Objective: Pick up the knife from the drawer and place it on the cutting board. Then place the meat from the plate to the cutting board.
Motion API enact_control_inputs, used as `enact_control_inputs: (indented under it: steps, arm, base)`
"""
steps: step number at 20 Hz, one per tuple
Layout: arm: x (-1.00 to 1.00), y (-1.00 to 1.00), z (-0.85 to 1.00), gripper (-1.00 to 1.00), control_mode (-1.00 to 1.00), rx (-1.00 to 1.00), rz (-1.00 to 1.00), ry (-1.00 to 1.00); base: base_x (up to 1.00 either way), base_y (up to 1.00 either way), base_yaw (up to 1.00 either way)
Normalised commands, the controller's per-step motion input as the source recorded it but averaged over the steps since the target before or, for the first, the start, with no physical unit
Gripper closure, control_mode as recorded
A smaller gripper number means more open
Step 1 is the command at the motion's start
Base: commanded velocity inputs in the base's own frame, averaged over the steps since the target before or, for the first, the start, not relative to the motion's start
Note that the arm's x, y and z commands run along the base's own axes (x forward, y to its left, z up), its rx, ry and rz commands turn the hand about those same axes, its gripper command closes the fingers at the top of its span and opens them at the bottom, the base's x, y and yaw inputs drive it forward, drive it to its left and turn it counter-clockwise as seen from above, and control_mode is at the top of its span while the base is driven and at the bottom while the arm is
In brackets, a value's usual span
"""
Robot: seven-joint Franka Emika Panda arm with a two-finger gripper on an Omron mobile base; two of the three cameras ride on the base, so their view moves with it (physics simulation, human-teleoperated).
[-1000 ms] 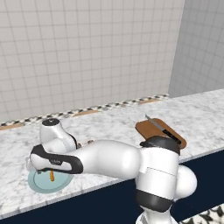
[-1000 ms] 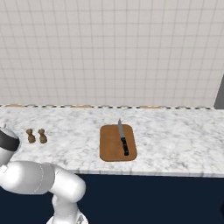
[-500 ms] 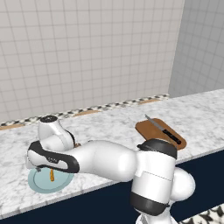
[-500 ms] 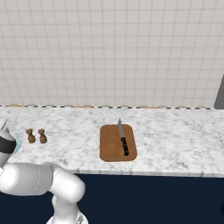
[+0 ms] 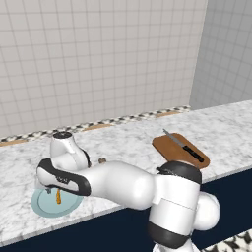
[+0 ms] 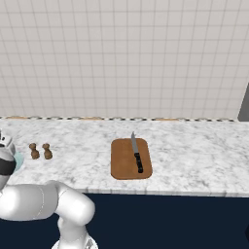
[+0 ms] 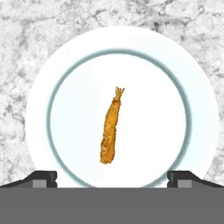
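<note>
The knife (image 5: 185, 147) (image 6: 136, 154) lies lengthwise on the brown cutting board (image 5: 170, 148) (image 6: 121, 165) on the marble counter. Far to the left sits the pale blue plate (image 5: 47, 206) (image 7: 39, 109), with the small orange-brown meat (image 5: 58, 197) (image 7: 110, 129) lying in its middle. My gripper (image 7: 112, 178) hangs right above the plate, open, its two fingertips (image 7: 43, 177) wide apart on either side of the meat and holding nothing. In the left base view the hand hides part of the plate. The drawer is out of view.
Two small brown shakers (image 6: 40, 151) stand on the counter between plate and board; one shaker (image 5: 102, 160) peeks out behind my arm. A tiled wall backs the counter, and navy cabinet fronts (image 6: 194, 219) run below its front edge.
The hand has shifted a little to the right over the plate. The knife, board and meat have not moved, and the jaws have stayed wide open.
</note>
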Motion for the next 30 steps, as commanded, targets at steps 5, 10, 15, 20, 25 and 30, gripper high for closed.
enact_control_inputs:
  steps: [5,10,15,20,25,30]
  arm:
    - [0.00,0.00,-0.47,-1.00,-1.00,0.00,0.00,0.00]
    - [0.11,0.16,-0.27,-1.00,-1.00,0.00,0.00,0.00]
    - [0.22,0.24,0.00,-1.00,-1.00,0.00,0.00,0.00]
    - [0.28,0.06,-0.02,-1.00,-1.00,0.00,0.00,0.00]
    - [0.21,0.03,-0.20,-1.00,-1.00,0.00,0.00,0.00]
    - [0.03,0.25,-0.33,1.00,-1.00,0.00,0.00,0.00]
  base:
    - [0.00,0.00,0.00]
    - [0.00,0.00,0.00]
    - [0.00,0.00,0.00]
    - [0.00,0.00,0.00]
    - [0.00,0.00,0.00]
    - [0.00,0.00,0.00]
